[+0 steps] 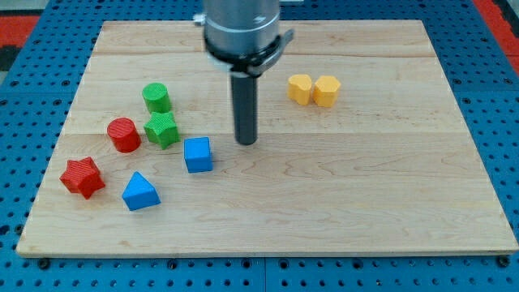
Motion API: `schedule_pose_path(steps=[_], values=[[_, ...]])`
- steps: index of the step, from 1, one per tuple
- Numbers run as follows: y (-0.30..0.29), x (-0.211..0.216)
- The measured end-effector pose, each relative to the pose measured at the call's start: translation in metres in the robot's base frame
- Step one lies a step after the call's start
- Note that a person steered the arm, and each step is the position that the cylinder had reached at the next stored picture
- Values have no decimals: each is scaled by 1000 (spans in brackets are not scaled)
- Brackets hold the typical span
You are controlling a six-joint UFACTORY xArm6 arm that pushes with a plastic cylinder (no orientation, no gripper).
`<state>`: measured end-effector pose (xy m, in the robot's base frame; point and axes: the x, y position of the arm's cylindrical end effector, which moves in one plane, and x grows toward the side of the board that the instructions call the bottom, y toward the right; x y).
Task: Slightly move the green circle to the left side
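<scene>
The green circle (156,97) is a short green cylinder standing on the wooden board (340,195) at the view's left. My tip (246,142) is the lower end of the dark rod, on the board near the middle. It is to the right of and a little below the green circle, well apart from it. A green star (162,129) sits just below the green circle. A blue cube (198,154) lies just left of and below my tip.
A red cylinder (123,135) is left of the green star. A red star (82,178) and a blue triangle (139,192) lie at the lower left. A yellow heart (300,88) and a yellow hexagon (327,91) touch each other at the upper right.
</scene>
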<state>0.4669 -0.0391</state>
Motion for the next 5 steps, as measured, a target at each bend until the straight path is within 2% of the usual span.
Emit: schedule_pose_path(steps=[1, 3, 4, 5], values=[[-54, 4], [-39, -26], [-56, -65], [-57, -139]])
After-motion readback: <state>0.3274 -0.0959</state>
